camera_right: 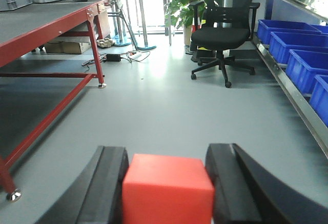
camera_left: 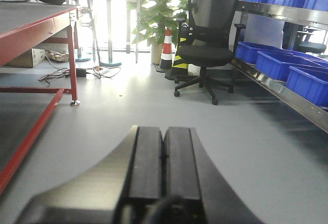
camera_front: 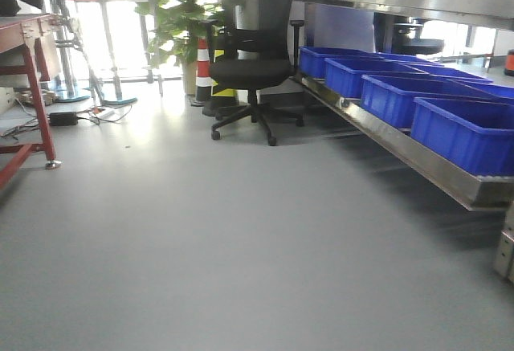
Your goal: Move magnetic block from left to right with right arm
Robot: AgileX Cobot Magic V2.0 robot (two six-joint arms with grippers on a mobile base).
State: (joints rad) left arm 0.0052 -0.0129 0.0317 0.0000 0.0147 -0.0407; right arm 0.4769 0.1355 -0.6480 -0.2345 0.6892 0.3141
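Jaws of the right gripper [camera_right: 166, 163] clamp the magnetic block [camera_right: 168, 190]; jaws of the left gripper [camera_left: 164, 133] sit pressed together.

Open grey floor [camera_front: 241, 230] runs wide down the middle. The red-framed desk [camera_right: 46, 29] hems the left, and the steel shelf [camera_front: 418, 162] of blue bins [camera_front: 462, 130] hems the right. An office chair [camera_front: 253, 54], traffic cone [camera_left: 167, 49] and potted plant [camera_left: 159, 8] block the far end. The magnetic block [camera_right: 168, 190] fills the right end effector's [camera_right: 167, 162] gap.
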